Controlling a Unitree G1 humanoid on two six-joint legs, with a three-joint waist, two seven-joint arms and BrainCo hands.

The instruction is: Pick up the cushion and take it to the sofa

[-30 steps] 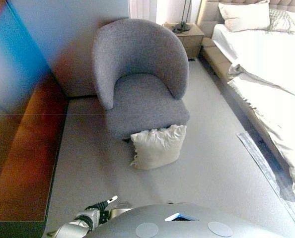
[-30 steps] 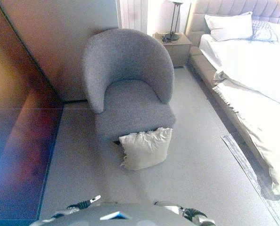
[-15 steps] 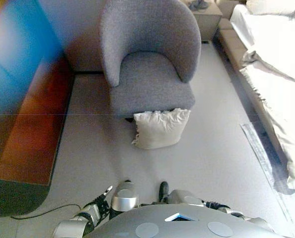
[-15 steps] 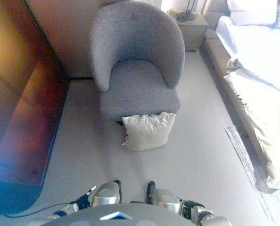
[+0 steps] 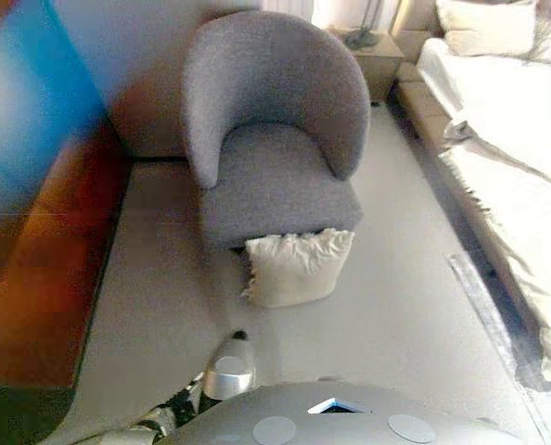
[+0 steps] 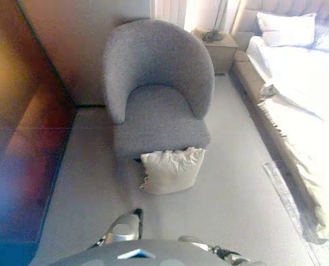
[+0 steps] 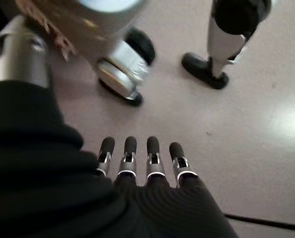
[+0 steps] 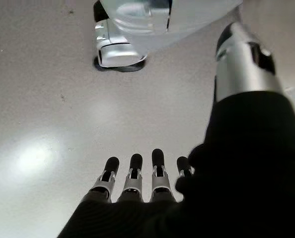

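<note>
A cream cushion stands on the grey floor, leaning against the front of a grey tub armchair. It also shows in the right eye view. My left hand hangs low at my side with its fingers straight, over bare floor, holding nothing. My right hand hangs the same way on the other side, fingers straight and empty. Both hands are well short of the cushion.
A bed with white covers runs along the right, with a nightstand behind the chair. A dark glossy cabinet lines the left. A pale strip lies beside the bed. A cable crosses the floor.
The whole picture has shifted up and back down, so the camera moved. The cushion and the armchair stay where they were. Both hands stay low and empty.
</note>
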